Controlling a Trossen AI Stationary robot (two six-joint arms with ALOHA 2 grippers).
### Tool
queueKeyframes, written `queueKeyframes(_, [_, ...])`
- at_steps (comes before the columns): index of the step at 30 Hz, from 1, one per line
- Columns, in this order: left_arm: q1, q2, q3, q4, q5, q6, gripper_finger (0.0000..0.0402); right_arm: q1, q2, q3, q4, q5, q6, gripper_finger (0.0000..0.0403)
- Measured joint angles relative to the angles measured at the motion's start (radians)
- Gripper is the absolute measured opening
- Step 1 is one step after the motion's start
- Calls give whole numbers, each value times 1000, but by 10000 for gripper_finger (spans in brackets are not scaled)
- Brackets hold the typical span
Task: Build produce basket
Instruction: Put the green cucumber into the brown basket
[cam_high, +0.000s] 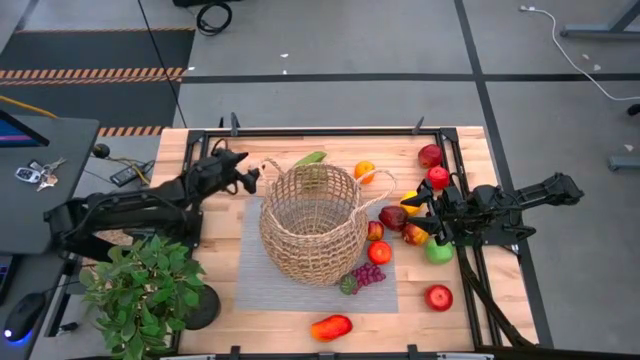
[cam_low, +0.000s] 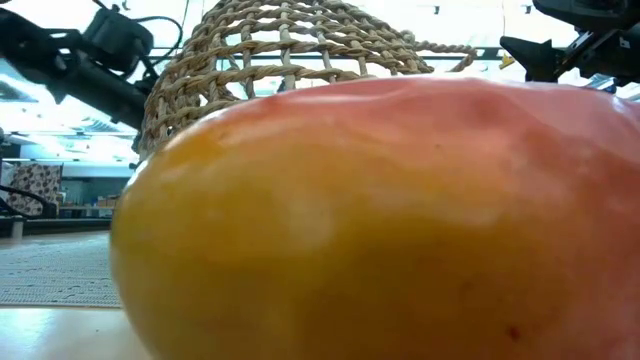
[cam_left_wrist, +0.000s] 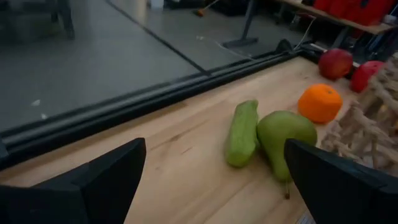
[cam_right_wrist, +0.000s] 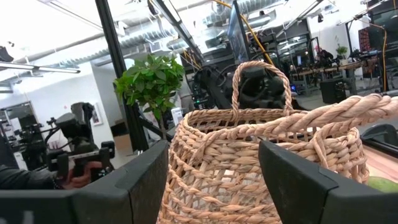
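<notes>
A red-orange fruit (cam_low: 380, 220) fills the low view, lying at the mat's 6 o'clock edge. The left gripper (cam_high: 250, 178) hangs wide apart and empty at the basket's (cam_high: 310, 225) 10 o'clock, facing a pear (cam_left_wrist: 283, 137), a green piece (cam_left_wrist: 242, 132) and an orange (cam_left_wrist: 319, 102). The right gripper (cam_high: 418, 212) hovers at 3 o'clock over clustered produce (cam_high: 385, 235), fingers (cam_right_wrist: 143, 180) parted, holding nothing. The basket stands mid-table on a grey mat (cam_high: 250, 285).
</notes>
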Motion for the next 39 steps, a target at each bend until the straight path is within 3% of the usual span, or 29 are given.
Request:
queueKeyframes(4, [11,20,26,-35,84,-15,389,0,0,0,0,0,0,255])
queueKeyframes(16, [13,19,27,-110,80,-30,389,0,0,0,0,0,0,255])
queueKeyframes(20, [13,20,27,-61,49,-13,389,0,0,0,0,0,0,255])
queueKeyframes(29, [17,20,27,92,-55,188,389,0,0,0,0,0,0,255])
queueKeyframes(35, [121,20,28,68,-73,190,389,0,0,0,0,0,0,255])
queueKeyframes(39, [203,20,28,73,-75,270,389,0,0,0,0,0,0,255])
